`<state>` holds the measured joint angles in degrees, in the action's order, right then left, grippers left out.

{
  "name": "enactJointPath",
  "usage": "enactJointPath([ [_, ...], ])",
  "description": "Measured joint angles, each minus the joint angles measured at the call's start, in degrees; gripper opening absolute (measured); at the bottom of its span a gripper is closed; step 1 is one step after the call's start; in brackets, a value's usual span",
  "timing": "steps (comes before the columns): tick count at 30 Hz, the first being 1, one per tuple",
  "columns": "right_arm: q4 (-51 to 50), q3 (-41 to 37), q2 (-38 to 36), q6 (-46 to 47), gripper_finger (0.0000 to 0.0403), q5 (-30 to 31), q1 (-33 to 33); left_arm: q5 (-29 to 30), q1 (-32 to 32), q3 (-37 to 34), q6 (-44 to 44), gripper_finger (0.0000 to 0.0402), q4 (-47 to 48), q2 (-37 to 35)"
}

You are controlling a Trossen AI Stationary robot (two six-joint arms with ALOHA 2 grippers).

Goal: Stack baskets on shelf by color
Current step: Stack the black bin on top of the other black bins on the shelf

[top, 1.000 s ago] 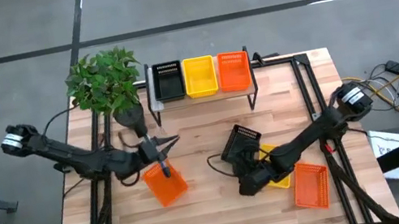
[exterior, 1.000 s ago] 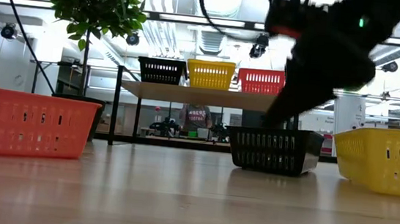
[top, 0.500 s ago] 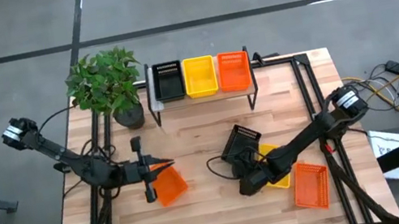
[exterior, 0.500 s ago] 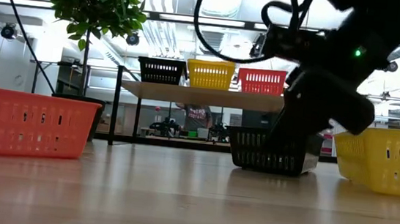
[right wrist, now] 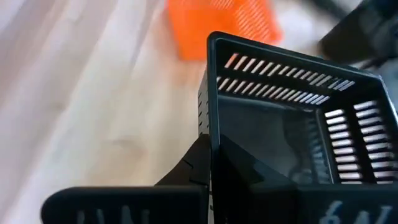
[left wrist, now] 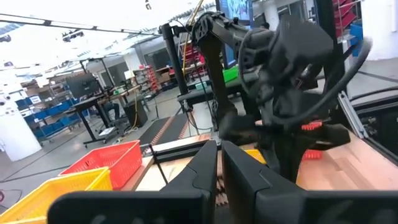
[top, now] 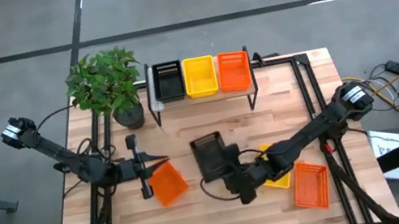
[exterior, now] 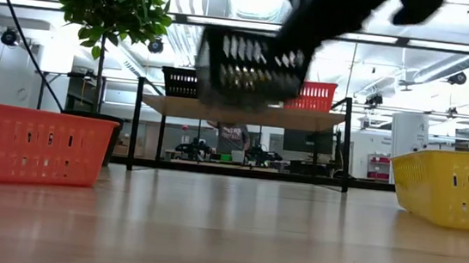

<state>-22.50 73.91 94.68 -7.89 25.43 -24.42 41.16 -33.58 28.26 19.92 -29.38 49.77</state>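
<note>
The shelf [top: 201,98] stands at the table's far edge. On its top, side by side, rest one black basket [top: 169,81], one yellow basket [top: 199,76] and one orange basket [top: 233,70]. My right gripper [top: 235,176] is shut on another black basket [top: 211,156], which is up in the air at mid-table [exterior: 251,62]. A yellow basket [top: 278,178] and an orange basket [top: 309,185] sit on the table beside my right arm. My left gripper [top: 161,165] is shut, holds nothing, and stands at the far edge of a second loose orange basket [top: 168,186]. My right gripper holds the black basket by the rim of one wall [right wrist: 211,127], with one finger [right wrist: 194,163] outside that wall and the other inside. The basket is lifted clear of the table and slightly tilted, its open side toward the wrist camera.
A potted plant [top: 105,81] stands at the far left corner beside the shelf. Black frame rails [top: 313,92] run along the table's right side. Bare wood lies between the shelf and the loose baskets.
My right gripper has shut on the black basket's wall and lifted it off the table. It has carried the basket up and toward the table's left, turning it about. My left gripper has drawn back a little toward the left edge from above the orange basket, which has stayed put.
</note>
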Motion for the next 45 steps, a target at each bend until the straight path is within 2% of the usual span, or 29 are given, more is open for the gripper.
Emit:
enactJointPath([
  [5, 0.47, 6.64, -0.09, -13.11, 0.0009, 6.99, 2.07, 0.00, 0.00, -0.54, -0.72, 0.0008, -0.38, -1.34],
  [11, -1.57, 15.62, -0.09, -17.48, 0.0009, 6.58, 6.17, -0.42, -0.17, -0.53, -1.61, 0.0008, -0.06, -1.18],
  [14, -5.57, 20.43, -0.08, -18.31, 0.0009, 2.55, 8.96, -0.53, -0.17, -0.53, -1.64, 0.0008, -0.23, -1.22],
  [20, -14.01, 29.04, -0.05, -19.14, 0.0009, -12.52, 16.87, -0.56, -0.81, -0.53, -2.07, 0.0008, -0.20, -2.06],
  [25, -14.74, 31.84, 0.02, -20.74, 0.0009, -22.21, 24.71, -0.58, -1.81, -0.53, -2.07, 0.0008, -0.18, -2.60],
  [36, -5.32, 30.92, 3.90, -21.70, 0.0009, -26.98, 37.58, -0.60, -3.32, -0.53, -1.57, 0.0008, -0.16, -3.32],
  [45, 0.52, 31.52, 11.36, -19.11, 0.0009, -27.49, 42.22, -0.60, -3.34, -0.53, -1.53, 0.0008, -0.12, -3.47],
])
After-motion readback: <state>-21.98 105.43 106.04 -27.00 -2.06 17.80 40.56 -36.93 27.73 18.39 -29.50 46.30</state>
